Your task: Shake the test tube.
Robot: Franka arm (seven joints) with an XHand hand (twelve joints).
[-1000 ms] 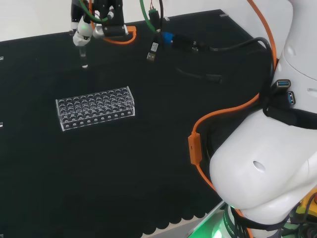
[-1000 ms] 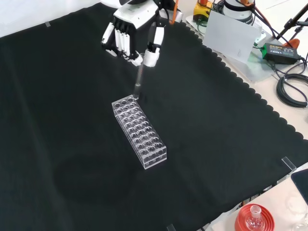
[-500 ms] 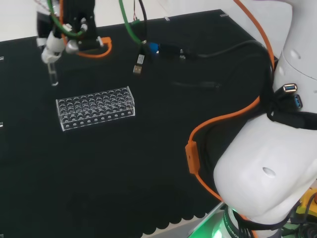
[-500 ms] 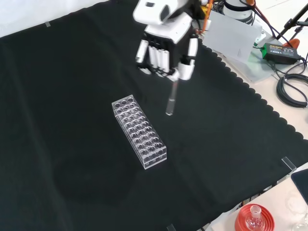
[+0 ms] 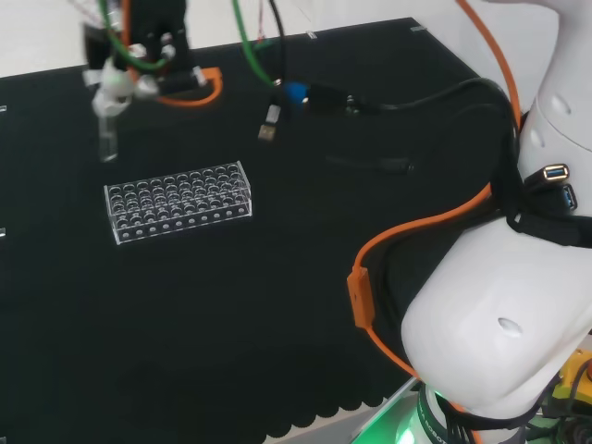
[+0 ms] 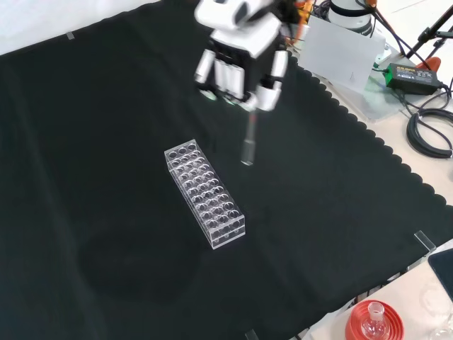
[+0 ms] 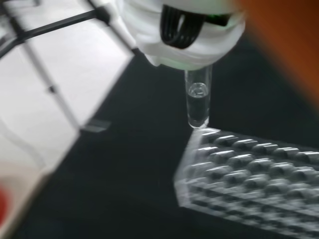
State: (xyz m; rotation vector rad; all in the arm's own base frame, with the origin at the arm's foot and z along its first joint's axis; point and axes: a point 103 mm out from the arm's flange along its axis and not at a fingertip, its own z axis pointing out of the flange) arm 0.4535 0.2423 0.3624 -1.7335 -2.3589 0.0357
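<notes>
While I watch from the front view, the hand (image 6: 241, 60) hangs above the black cloth (image 6: 106, 234), its fingers curled and pinching the top of a clear tube (image 6: 248, 145). I see the tube hanging upright in the air, just right of the clear rack (image 6: 205, 195) and apart from it. From the wrist view, the tube's (image 7: 198, 102) rounded tip sits near the rack's (image 7: 249, 169) corner.
</notes>
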